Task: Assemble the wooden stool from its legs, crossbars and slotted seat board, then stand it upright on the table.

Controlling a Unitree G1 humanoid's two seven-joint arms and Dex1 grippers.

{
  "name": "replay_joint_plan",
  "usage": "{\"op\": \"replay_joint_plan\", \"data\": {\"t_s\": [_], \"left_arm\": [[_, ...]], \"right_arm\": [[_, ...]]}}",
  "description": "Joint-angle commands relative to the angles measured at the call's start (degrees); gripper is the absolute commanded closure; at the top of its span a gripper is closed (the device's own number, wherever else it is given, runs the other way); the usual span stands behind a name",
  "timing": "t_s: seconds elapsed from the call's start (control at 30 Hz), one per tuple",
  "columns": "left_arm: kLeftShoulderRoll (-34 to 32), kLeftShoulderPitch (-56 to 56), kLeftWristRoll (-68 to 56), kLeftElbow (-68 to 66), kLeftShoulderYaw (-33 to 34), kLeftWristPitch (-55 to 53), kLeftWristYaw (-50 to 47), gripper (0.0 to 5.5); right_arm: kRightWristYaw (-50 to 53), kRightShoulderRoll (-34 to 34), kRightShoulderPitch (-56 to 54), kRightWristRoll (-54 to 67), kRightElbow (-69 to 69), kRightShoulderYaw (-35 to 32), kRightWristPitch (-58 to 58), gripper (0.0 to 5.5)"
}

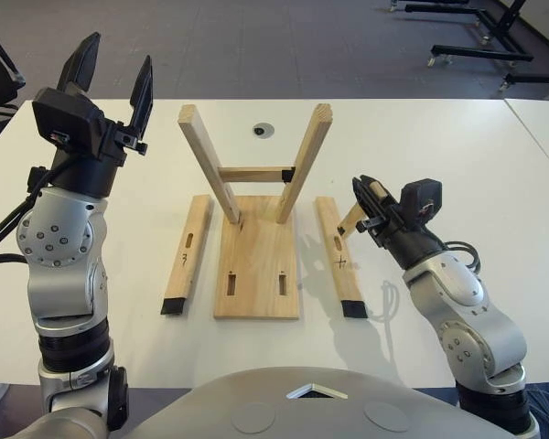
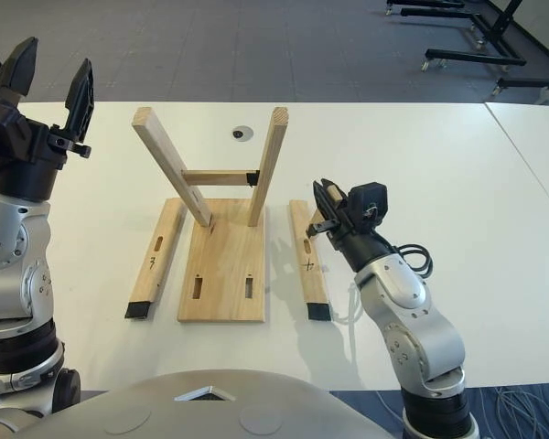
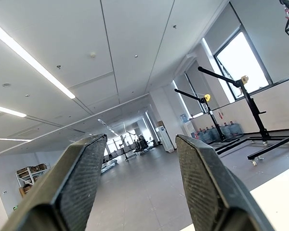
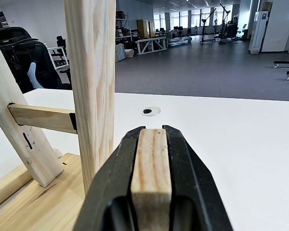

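The slotted seat board point(image 1: 256, 265) lies flat at the table's middle. Two legs point(image 1: 304, 160) stand tilted in its far slots, joined by a crossbar point(image 1: 254, 173). One loose leg point(image 1: 188, 251) lies to the left of the board and another point(image 1: 337, 256) to the right. My right gripper point(image 1: 368, 203) hovers just right of the right loose leg, shut on a short crossbar point(image 4: 151, 183) whose lower end point(image 1: 351, 220) hangs over that leg. My left gripper point(image 1: 114, 78) is raised high over the table's left side, open and holding nothing, its fingers point(image 3: 209, 192) pointing up.
A round cable hole point(image 1: 263, 131) sits in the white table point(image 1: 457, 146) behind the standing legs. Bare tabletop stretches to the right and front of the parts. Black metal stands point(image 1: 480, 41) are on the floor far behind.
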State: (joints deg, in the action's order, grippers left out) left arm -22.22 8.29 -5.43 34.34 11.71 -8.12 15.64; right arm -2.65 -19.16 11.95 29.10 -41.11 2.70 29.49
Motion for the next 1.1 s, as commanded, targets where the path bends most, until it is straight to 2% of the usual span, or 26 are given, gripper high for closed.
{"op": "replay_joint_plan", "data": {"t_s": [0.03,0.77,1.1], "left_arm": [[-1.57,1.95,-0.48,-1.33,-0.48,-0.47,1.38,2.89],[-2.81,-0.10,-0.56,-0.24,-1.45,-0.55,3.93,2.89],[-3.03,-0.28,0.21,-0.41,-2.01,-0.08,4.45,2.89]], "right_arm": [[1.55,2.85,1.28,-2.26,-0.60,1.58,0.22,5.11],[0.95,8.66,5.88,-8.33,-0.70,1.96,-2.33,5.11],[2.23,10.53,5.61,-7.93,-0.67,-0.53,0.07,5.11]]}}
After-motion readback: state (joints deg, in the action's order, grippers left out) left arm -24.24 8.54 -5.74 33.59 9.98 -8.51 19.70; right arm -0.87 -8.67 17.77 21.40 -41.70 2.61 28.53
